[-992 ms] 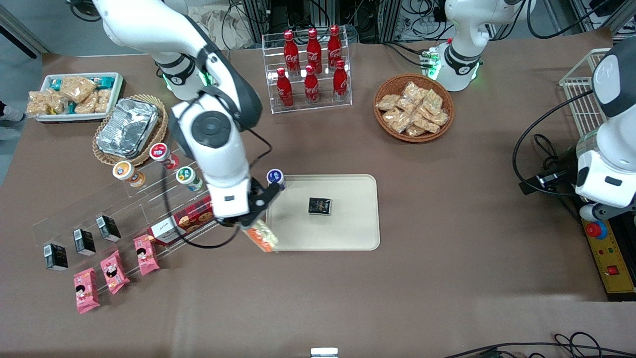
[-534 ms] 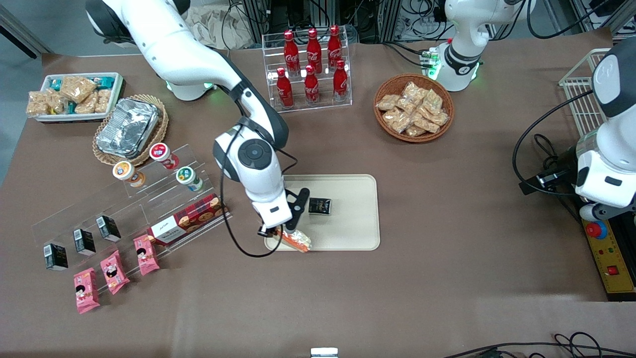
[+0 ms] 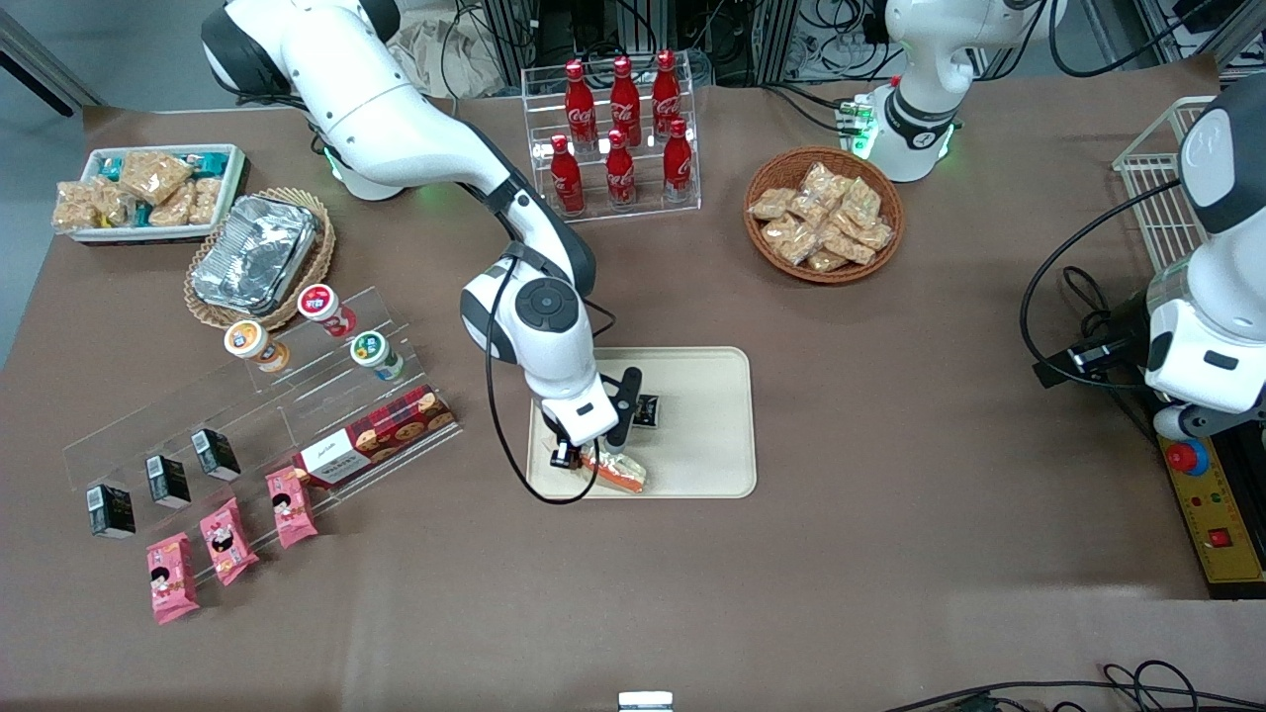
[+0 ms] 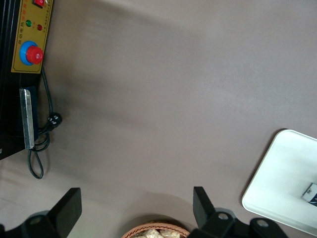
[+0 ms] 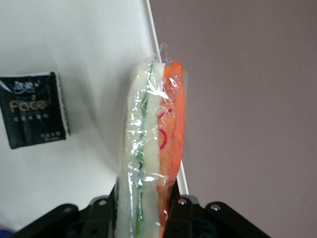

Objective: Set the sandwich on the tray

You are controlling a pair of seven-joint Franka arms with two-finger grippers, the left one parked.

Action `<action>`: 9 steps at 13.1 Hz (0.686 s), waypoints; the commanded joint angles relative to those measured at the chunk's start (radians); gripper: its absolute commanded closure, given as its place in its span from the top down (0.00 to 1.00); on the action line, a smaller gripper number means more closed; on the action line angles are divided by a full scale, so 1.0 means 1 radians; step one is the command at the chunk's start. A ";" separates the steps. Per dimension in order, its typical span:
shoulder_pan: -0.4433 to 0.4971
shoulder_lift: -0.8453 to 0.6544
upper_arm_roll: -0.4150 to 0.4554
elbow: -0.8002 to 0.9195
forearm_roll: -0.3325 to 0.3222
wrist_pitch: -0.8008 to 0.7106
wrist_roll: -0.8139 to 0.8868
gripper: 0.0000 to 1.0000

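Pinching the sandwich (image 5: 153, 148) on edge between closed fingers (image 5: 171, 213), long axis pointing away from them, hanging just above the tray (image 3: 707, 435) rim nearest the front camera.

Orange-and-green-edged sandwich (image 5: 151, 148), cream tray (image 3: 712, 415)

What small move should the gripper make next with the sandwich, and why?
Probably lower and release. The gripper is shut on the sandwich, which hangs above the tray at the tray's edge nearest the front camera, clear of the black packet.
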 commanded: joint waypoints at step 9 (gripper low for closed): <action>-0.097 -0.060 -0.004 0.027 0.221 -0.050 0.058 0.82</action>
